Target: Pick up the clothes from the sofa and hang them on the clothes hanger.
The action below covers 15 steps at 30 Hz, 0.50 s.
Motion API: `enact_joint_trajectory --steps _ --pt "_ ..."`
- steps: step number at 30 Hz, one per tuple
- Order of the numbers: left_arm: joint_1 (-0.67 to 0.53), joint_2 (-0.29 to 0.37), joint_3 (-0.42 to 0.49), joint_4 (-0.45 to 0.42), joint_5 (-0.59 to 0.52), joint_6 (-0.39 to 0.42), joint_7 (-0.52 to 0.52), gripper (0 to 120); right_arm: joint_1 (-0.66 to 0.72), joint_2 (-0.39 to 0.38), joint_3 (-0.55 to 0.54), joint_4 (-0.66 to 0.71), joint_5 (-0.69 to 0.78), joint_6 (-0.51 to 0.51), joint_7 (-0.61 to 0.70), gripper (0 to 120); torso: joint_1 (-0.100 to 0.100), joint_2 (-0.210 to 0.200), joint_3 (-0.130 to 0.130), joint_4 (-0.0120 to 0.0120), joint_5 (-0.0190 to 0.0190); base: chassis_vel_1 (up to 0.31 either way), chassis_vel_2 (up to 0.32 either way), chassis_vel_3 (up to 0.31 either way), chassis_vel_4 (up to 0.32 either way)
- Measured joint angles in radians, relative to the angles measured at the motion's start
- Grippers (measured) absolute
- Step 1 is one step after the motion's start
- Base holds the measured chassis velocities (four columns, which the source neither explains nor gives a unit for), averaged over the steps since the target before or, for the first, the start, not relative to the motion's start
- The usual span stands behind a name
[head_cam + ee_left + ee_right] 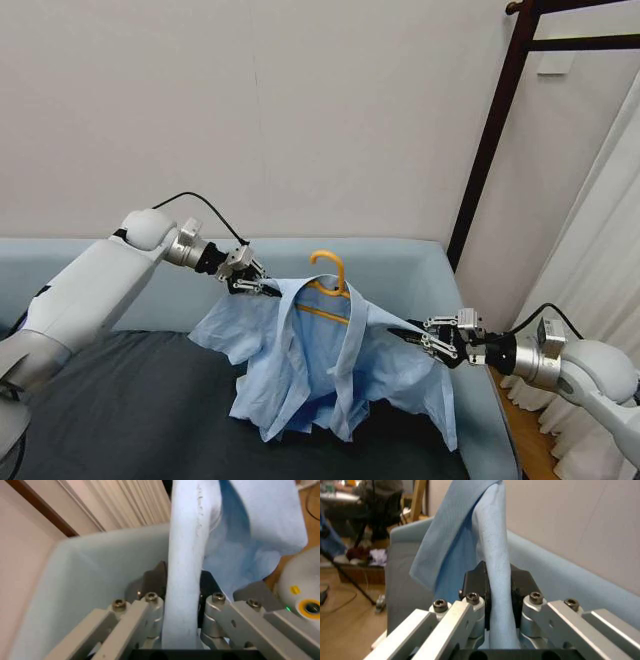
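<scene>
Over the seat of the pale blue upholstered sofa I have the light blue cotton shirt slung between both arms. The left gripper is opening around one shoulder and the right gripper is pinched on the other. Each wrist view shows a rolled fold of cloth between the metal fingers, clamped tight only in the right gripper. I judge this to be the lift-and-carry step: the garment is up off the sofa at the shoulders, though its lower hem hangs down to the dark grey seat cushion and looks to be touching it. An orange plastic hanger already sits inside the collar, its hook standing free between the two grippers. The shirt is open at the front, crumpled and sagging in the middle, with a sleeve drooping at either side. Next I would need to let go of the shirt with the left gripper, keeping hold with the right so the hanger does not slip out. Then I would swing toward the dark wooden clothes stand on the robot's right, well apart from the shirt, and get that hook over a rail.
</scene>
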Motion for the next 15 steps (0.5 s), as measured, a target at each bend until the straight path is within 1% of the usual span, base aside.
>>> enact_joint_trajectory --steps 1,4,5,7,10,11,12,14,15 --pt "-0.012 0.007 -0.012 0.007 -0.034 -0.004 0.0 23 0.002 -0.009 0.01 0.017 0.034 -0.019 0.03 7 0.0 0.0 0.0 0.0002 -0.0002 0.0 0.0 0.0 0.0" --pt "-0.033 0.02 -0.043 0.015 -0.089 -0.008 -0.003 36 0.014 -0.044 0.04 0.071 0.111 -0.085 0.108 7 0.0 0.0 0.0 -0.0001 -0.0003 0.0 0.0 0.0 0.0" --pt "-0.033 0.02 -0.043 0.015 -0.089 -0.008 -0.003 36 0.014 -0.044 0.04 0.071 0.111 -0.085 0.108 7 0.0 0.0 0.0 -0.0001 -0.0003 0.0 0.0 0.0 0.0" --pt "-0.033 0.034 -0.063 0.015 -0.133 -0.013 -0.026 45 0.021 -0.075 0.068 0.111 0.16 -0.133 0.15 7 0.0 0.0 0.0 0.0 -0.0001 0.0 0.0 0.0 0.0" --pt "-0.004 0.061 -0.086 0.002 -0.248 -0.019 -0.093 58 0.035 -0.129 0.129 0.154 0.184 -0.208 0.189 7 0.0 0.0 0.0 0.0001 -0.0002 0.0 0.0 0.0 0.0" --pt "-0.004 0.061 -0.086 0.002 -0.248 -0.019 -0.093 58 0.035 -0.129 0.129 0.154 0.184 -0.208 0.189 7 0.0 0.0 0.0 0.0001 -0.0002 0.0 0.0 0.0 0.0" --pt "0.009 0.067 -0.094 -0.003 -0.275 -0.022 -0.115 62 0.036 -0.148 0.152 0.166 0.194 -0.227 0.202 7 0.0 0.0 0.0 0.0002 -0.0002 0.0 0.0 0.0 0.0" --pt "0.044 0.077 -0.109 -0.021 -0.34 -0.042 -0.188 70 0.044 -0.178 0.196 0.186 0.221 -0.258 0.231 7 0.0 0.0 0.0 0.0001 -0.0002 0.0 0.0 0.0 0.0" --pt "0.069 0.081 -0.118 -0.04 -0.384 -0.054 -0.243 77 0.055 -0.194 0.219 0.199 0.238 -0.276 0.255 7 0.0 0.0 0.0 0.0 -0.0004 0.0 0.0 0.0 0.0"
